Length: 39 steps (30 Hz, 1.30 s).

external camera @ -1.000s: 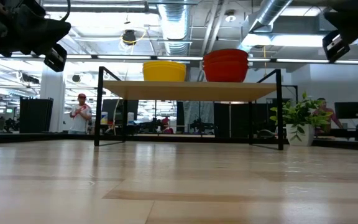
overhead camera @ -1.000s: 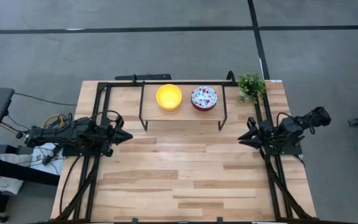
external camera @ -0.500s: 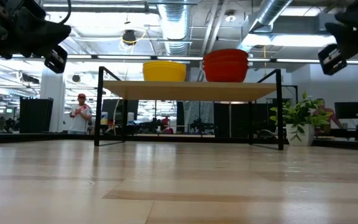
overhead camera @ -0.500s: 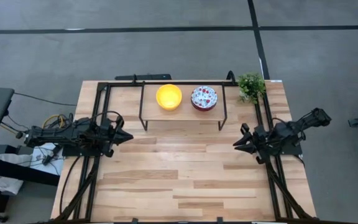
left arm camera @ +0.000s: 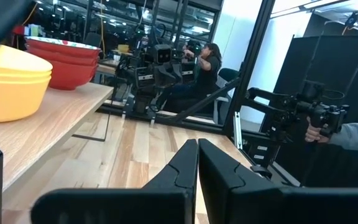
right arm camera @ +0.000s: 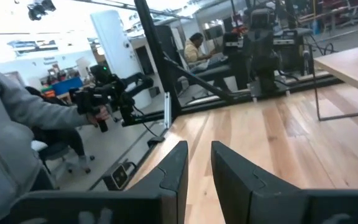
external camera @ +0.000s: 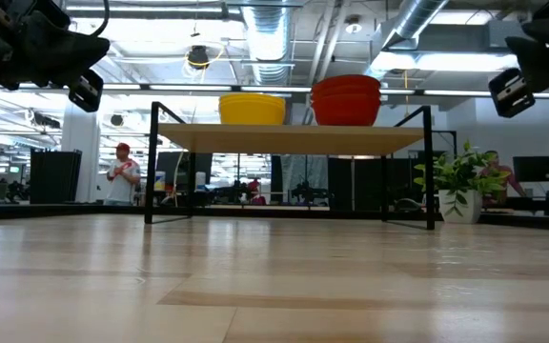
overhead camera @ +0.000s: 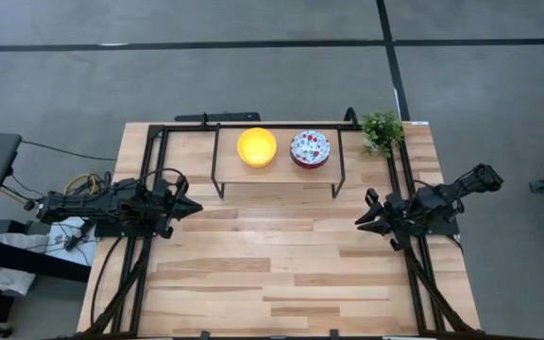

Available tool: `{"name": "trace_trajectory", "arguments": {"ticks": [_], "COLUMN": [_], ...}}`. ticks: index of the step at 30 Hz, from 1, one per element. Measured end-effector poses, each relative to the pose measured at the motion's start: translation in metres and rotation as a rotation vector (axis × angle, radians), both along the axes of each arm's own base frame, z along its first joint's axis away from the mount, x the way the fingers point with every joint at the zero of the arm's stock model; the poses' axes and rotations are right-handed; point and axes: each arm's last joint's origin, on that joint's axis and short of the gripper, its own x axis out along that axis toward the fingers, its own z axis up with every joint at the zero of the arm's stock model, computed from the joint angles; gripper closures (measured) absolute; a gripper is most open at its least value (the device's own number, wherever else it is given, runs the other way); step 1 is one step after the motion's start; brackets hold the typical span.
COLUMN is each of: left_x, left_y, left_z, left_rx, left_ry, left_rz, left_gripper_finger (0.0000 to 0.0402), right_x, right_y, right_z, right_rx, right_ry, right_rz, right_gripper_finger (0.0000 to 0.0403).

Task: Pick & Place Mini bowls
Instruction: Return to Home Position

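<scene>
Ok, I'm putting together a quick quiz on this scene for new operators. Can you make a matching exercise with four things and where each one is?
Things:
1. yellow bowls
2. patterned bowls
3. plant
4. left arm

Places:
A. on the table, just past the shelf's right end
B. right half of the shelf
C. at the table's left edge, jaws shut
D. left half of the shelf

Pairs: 1-D, 2-B, 3-A, 4-C.

The right arm is not in the quiz. It sits at the table's right edge with its jaws slightly apart.
</scene>
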Motion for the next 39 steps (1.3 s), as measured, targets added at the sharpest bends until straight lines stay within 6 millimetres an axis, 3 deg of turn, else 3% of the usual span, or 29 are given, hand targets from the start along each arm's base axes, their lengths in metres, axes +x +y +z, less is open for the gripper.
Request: {"name": "trace_trajectory", "arguments": {"ticks": [39], "left_x": [-0.0003], "left_y": [0.0001], "left_z": [0.0018], "left_rx": [-0.005], "left_ry": [-0.017], "left_rz": [0.002], "left_gripper_finger": [0.0389], "right_x": [0.0002], "right_y": [-0.0006], "right_z": [-0.0016], "right_rx": [-0.006], "right_ry": [0.016], "right_rz": [-0.023], "right_gripper_finger": [0.0342]}}
